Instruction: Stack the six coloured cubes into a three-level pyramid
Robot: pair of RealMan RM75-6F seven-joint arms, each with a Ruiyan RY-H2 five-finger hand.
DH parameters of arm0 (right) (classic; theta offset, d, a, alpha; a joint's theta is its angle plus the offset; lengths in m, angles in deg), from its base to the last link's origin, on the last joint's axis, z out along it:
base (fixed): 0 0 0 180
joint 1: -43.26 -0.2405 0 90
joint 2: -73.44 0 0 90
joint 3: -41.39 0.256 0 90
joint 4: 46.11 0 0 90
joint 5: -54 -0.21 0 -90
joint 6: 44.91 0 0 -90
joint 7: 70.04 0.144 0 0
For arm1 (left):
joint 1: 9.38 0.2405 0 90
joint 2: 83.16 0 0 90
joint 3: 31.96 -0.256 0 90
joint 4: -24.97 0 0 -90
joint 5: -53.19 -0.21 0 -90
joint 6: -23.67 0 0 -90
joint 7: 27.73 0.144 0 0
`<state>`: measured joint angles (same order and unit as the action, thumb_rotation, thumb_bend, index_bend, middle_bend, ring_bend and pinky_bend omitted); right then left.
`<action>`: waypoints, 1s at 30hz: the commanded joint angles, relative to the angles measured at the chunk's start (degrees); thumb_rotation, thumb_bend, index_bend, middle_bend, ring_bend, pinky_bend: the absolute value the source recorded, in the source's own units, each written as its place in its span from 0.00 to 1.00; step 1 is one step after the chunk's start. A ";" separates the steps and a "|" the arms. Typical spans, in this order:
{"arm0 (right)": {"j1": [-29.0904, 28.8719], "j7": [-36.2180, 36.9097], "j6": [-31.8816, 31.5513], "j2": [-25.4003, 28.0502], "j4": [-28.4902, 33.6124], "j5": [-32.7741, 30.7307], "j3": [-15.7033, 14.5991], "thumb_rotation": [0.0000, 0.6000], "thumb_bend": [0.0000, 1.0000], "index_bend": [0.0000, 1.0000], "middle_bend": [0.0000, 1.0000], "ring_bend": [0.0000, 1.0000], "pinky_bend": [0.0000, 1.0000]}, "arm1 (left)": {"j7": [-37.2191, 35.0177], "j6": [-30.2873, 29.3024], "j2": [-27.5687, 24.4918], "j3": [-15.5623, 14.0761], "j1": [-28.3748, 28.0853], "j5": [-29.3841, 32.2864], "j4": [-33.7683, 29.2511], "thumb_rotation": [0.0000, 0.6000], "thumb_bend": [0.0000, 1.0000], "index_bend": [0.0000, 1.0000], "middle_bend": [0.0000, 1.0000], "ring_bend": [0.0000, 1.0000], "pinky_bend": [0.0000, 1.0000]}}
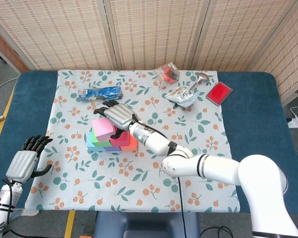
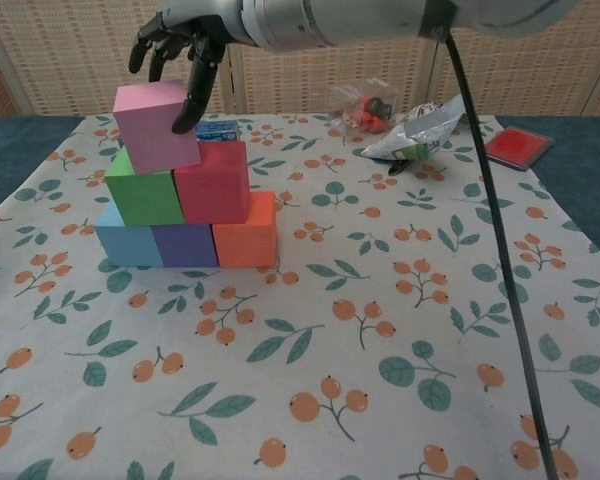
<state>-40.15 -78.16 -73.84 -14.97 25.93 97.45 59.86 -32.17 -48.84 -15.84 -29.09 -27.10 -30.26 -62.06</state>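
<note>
The cubes form a pyramid on the floral cloth. Light blue, purple and orange cubes make the bottom row. Green and red cubes sit on them. The pink cube lies on top, slightly tilted and shifted towards the green side. My right hand hovers behind and right of the pink cube, fingers apart, one fingertip at the cube's right edge. My left hand is empty, fingers spread, over the table's left front part.
A blue packet lies just behind the pyramid. Further back right are a clear box of red items, a foil bag, a spoon and a red pad. Bare cloth lies in front and right of the stack.
</note>
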 commanded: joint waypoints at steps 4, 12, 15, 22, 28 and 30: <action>0.07 1.71 -0.52 -1.97 -2.44 1.55 0.54 1.00 0.00 0.27 0.21 0.00 0.00 | -0.52 0.03 0.13 0.07 0.02 0.04 0.47 1.00 0.29 0.13 0.10 0.00 0.06; -0.06 1.21 -2.89 -2.83 -2.91 1.10 0.71 1.00 0.00 0.36 0.28 0.08 0.00 | -1.02 -0.37 0.15 0.22 0.13 -0.14 0.71 1.00 0.29 0.13 0.09 0.00 0.06; -0.18 0.03 -4.25 -2.45 -1.88 0.36 0.64 1.00 0.00 0.36 0.30 0.09 0.00 | -1.06 -0.46 0.11 0.25 0.13 -0.23 0.68 1.00 0.29 0.13 0.09 0.00 0.06; -0.54 -5.86 -9.64 -1.11 3.15 -5.50 -0.26 1.00 0.00 0.35 0.35 0.15 0.00 | -1.24 -0.48 0.20 0.27 0.02 -0.51 0.73 1.00 0.29 0.13 0.09 0.00 0.06; -1.53 -11.75 -13.96 0.21 8.45 -15.00 -1.03 1.00 0.00 0.32 0.36 0.18 0.00 | -1.36 -0.49 0.28 0.18 -0.03 -0.81 0.85 1.00 0.29 0.13 0.09 0.00 0.06; -1.88 -13.16 -15.12 0.54 9.85 -17.75 -1.03 1.00 0.00 0.31 0.36 0.18 0.00 | -1.43 -0.59 0.34 0.17 -0.04 -0.96 0.85 1.00 0.29 0.13 0.09 0.00 0.06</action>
<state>-41.44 -89.17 -87.12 -15.12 33.69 82.62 59.09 -33.59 -49.43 -15.51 -28.93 -27.14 -31.22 -61.21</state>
